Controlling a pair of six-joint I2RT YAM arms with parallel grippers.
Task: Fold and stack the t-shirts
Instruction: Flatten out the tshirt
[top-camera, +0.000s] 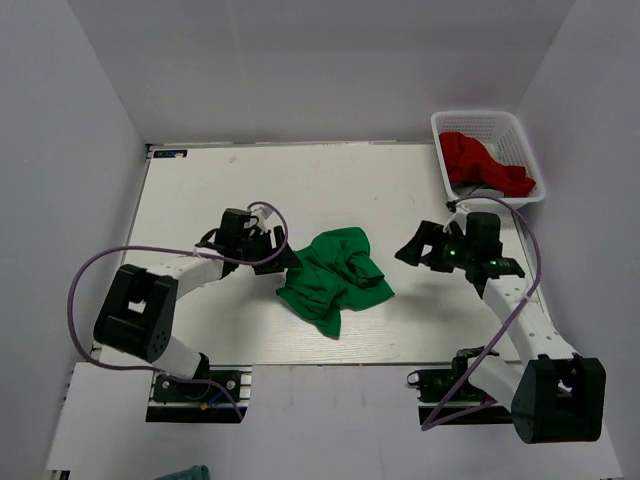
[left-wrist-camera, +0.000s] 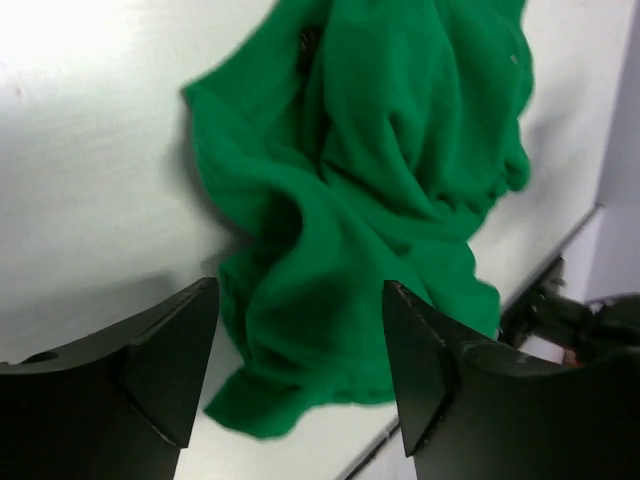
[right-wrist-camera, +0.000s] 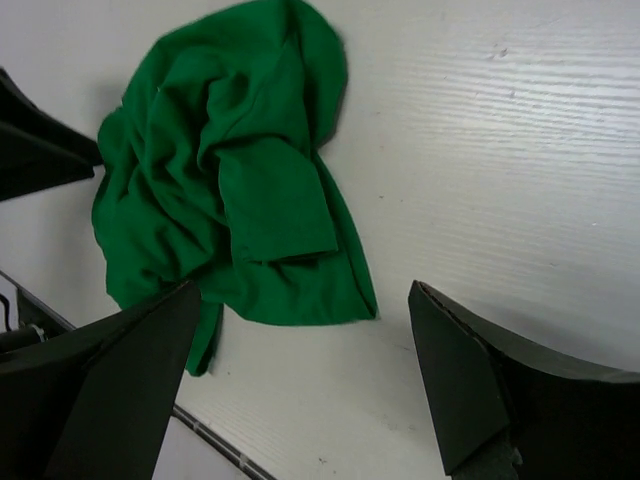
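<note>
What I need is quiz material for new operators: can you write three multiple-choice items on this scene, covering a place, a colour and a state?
1. Where is the red shirt?
A) in the basket at the far right corner of the table
B) spread at the middle of the table
C) hanging off the near edge

2. What colour is that basket?
A) black
B) white
C) blue

3. How does the green shirt lie?
A) neatly folded
B) crumpled in a heap
C) spread out flat

Answers:
1 A, since the red cloth sits bunched inside the basket.
2 B, since its lattice walls are white.
3 B, since both wrist views show bunched, overlapping folds and no tidy edges.
</note>
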